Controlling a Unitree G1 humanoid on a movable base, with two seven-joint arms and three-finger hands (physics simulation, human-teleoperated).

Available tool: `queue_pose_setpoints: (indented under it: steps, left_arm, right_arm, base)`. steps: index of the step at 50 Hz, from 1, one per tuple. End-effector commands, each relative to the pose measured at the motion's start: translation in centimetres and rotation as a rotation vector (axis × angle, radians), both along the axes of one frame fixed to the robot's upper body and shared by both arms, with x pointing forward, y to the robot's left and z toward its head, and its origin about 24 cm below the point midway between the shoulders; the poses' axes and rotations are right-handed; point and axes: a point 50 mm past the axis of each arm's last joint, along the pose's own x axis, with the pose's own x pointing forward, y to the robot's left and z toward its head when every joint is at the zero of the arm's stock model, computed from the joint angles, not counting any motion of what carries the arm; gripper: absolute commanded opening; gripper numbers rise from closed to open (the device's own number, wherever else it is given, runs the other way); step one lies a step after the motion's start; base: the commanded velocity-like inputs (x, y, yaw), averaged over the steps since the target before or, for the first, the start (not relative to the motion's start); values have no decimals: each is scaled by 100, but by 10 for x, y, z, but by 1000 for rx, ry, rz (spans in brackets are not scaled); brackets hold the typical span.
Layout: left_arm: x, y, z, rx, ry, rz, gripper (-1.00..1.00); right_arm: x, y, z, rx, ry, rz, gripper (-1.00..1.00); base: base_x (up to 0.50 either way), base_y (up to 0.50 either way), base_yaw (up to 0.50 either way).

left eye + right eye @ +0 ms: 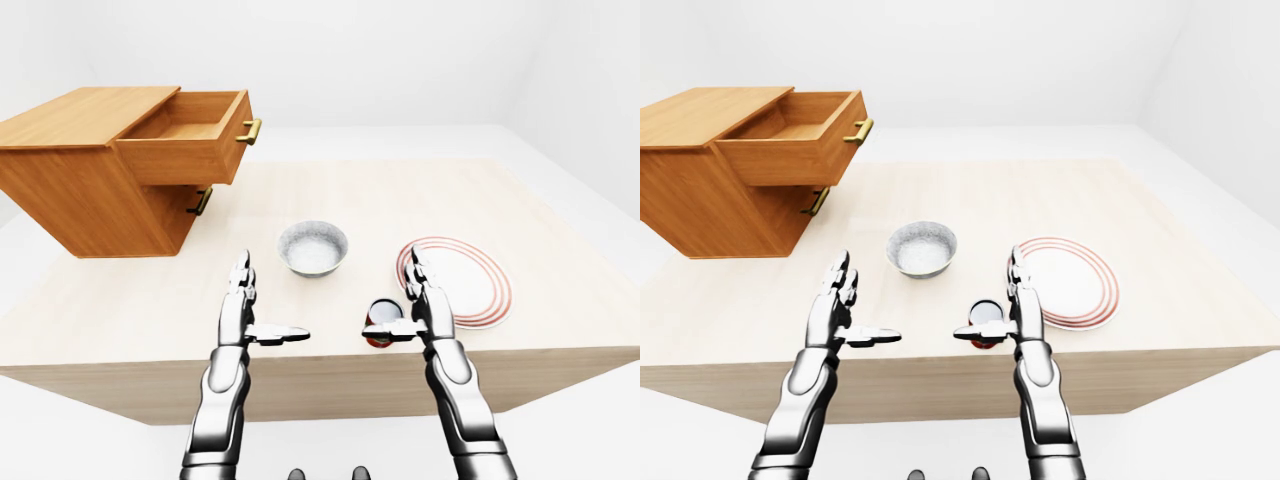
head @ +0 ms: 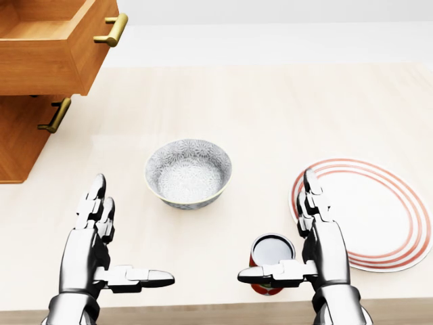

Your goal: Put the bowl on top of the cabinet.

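Observation:
A grey patterned bowl (image 2: 188, 172) stands upright on the pale wooden table (image 2: 270, 115), near the middle of the head view. The wooden cabinet (image 1: 95, 170) sits at the table's upper left, its top drawer (image 1: 190, 135) pulled out and its flat top bare. My left hand (image 2: 111, 250) hovers open below and left of the bowl, holding nothing. My right hand (image 2: 287, 237) is open too, below and right of the bowl, its thumb reaching across a small red cup (image 2: 270, 261). Neither hand touches the bowl.
A white plate with red rings (image 2: 369, 213) lies right of my right hand. The red cup stands close to the table's near edge. The lower drawer with a brass handle (image 2: 55, 115) is shut. White floor and walls surround the table.

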Motion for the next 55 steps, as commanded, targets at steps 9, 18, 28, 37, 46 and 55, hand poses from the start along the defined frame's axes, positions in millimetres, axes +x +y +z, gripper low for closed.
queue_pose_setpoints:
  steps: [9, 18, 28, 37, 46, 55]
  left_arm:
    - [2, 5, -2, 11, 16, -13, 100]
    - [0, 3, 0, 11, 4, -31, 100]
    - [1, 4, -2, 21, 14, -21, 100]
    - [-6, 4, -1, 35, -29, -54, 100]
    - [-3, 7, -1, 18, -19, -25, 100]
    - [0, 19, 8, -41, 12, 13, 100]
  right_arm:
    - [2, -6, -3, 0, 22, -4, 100]
    - [1, -2, -6, -33, 27, 19, 100]
    - [1, -2, -5, -37, 21, 13, 100]
    - [0, 0, -6, -53, 18, 26, 100]
    - [-2, 0, 0, -33, -2, 18, 100]
    - [2, -7, 26, -86, -59, -19, 100]
  base:
    - [0, 0, 0]
    - [0, 0, 0]
    - [0, 0, 0]
    - [0, 0, 0]
    - [0, 0, 0]
    - [0, 0, 0]
